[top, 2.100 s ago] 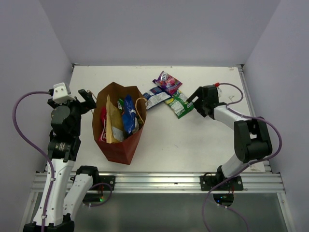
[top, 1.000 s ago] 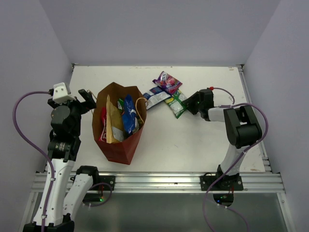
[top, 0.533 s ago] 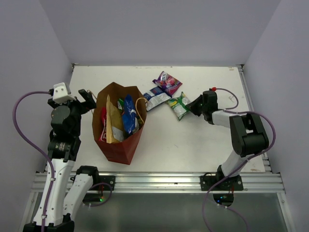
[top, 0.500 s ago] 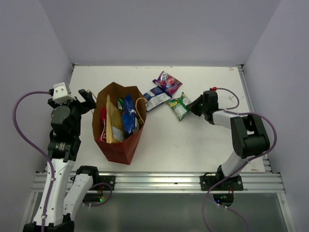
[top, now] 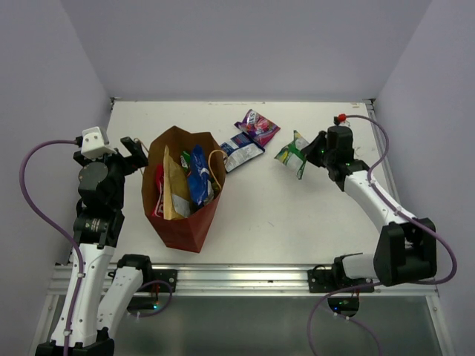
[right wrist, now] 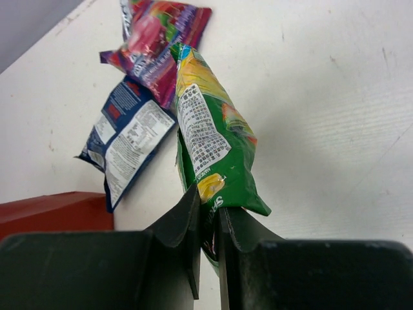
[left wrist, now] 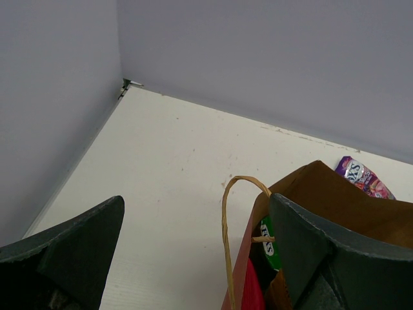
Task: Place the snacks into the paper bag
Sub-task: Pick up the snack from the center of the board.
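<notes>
small green packet (top: 292, 153) held by one thin edge, well apart from the paper bag (top: 189, 230)

the right claw (right wrist: 206, 206) pinches only the packet's lower seam above the surface (top: 297, 222), so the crinkly film may slip free, or catch the bag's loop handle (left wrist: 225, 213). the right arm is stretched far out, claw aimed left. the left claw (left wrist: 200, 245) is spread wide and empty just beside the bag.

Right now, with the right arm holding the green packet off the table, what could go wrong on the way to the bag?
1. The right gripper pinches only one end of the green packet, so it may slip out in transit.
2. The paper bag already holds upright packets, and its handle loop stands at the rim nearest that arm; the packet could snag there or tip the bag.
</notes>
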